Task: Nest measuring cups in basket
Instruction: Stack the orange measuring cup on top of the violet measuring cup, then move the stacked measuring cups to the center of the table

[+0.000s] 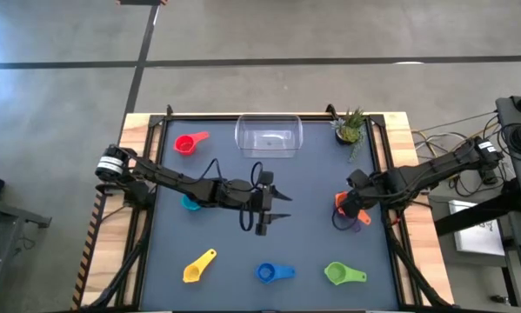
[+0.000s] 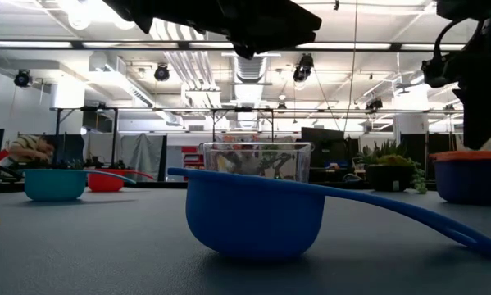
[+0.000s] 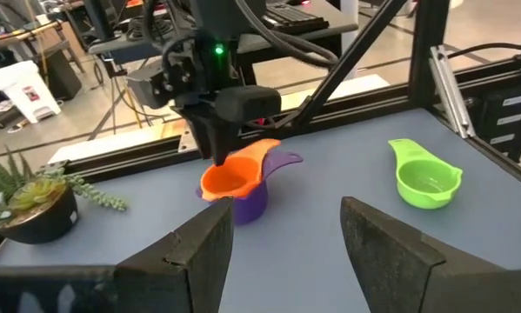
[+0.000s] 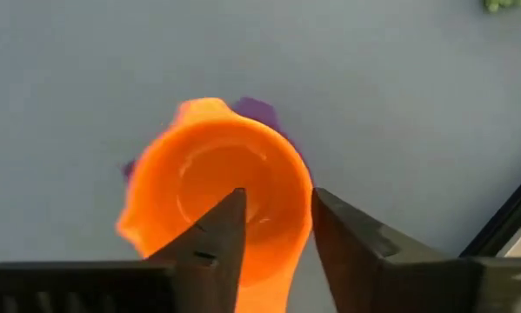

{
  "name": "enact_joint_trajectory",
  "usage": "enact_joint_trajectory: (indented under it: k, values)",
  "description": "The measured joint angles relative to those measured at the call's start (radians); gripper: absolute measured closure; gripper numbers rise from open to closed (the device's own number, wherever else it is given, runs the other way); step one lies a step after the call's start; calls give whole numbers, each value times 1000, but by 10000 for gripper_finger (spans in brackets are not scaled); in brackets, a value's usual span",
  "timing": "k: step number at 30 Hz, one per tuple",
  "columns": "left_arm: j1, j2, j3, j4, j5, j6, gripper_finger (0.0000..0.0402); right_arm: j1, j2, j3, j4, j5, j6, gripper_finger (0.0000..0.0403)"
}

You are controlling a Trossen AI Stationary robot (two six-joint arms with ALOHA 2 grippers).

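1. high view: we see the clear rectangular plastic basket [image 1: 269, 137] at the far middle of the dark table [image 1: 312, 252], holding no cups, with the small potted green plant [image 1: 350, 128] near its right.
2. the red round plastic measuring cup [image 1: 186, 143] sits left of the basket, and the teal cup [image 1: 190, 203] lies partly hidden under the left arm.
3. along the near edge lie the yellow cup [image 1: 198, 267], the blue cup [image 1: 271, 273] and the green cup [image 1: 342, 275], well apart from one another.
4. the right gripper [image 4: 276, 228] is at the right side of the table, over the orange cup [image 4: 215, 204]. in the right wrist view one finger [image 4: 215, 242] is inside the bowl and the other outside, so we read the claw as partly open at the cup's rim.
5. the orange cup sits in the purple cup [image 3: 258, 198], whose handle pokes out beside it in the left wrist view.
6. the left gripper [image 1: 278, 206] hangs over the table's middle, its fingers spread wide and released, grasping nothing.
7. in the low view, the blue cup fills the foreground, with the basket behind it.
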Motion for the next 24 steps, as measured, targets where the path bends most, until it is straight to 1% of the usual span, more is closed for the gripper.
enact_joint_trajectory:
  k: [4,8,10,14,24]
  values:
    - [0,0,0,0,7,0,208,0,0,36,0,0,6,238]
    - [0,0,0,-3,7,0,208,0,0,68,-6,-2,22,221]
    - [0,0,0,-4,7,1,208,0,2,68,-32,-2,28,218]
    - [0,0,0,-5,10,1,208,0,16,53,-102,-20,90,218]
    - [0,0,0,-9,11,5,208,-2,21,49,-94,1,118,218]
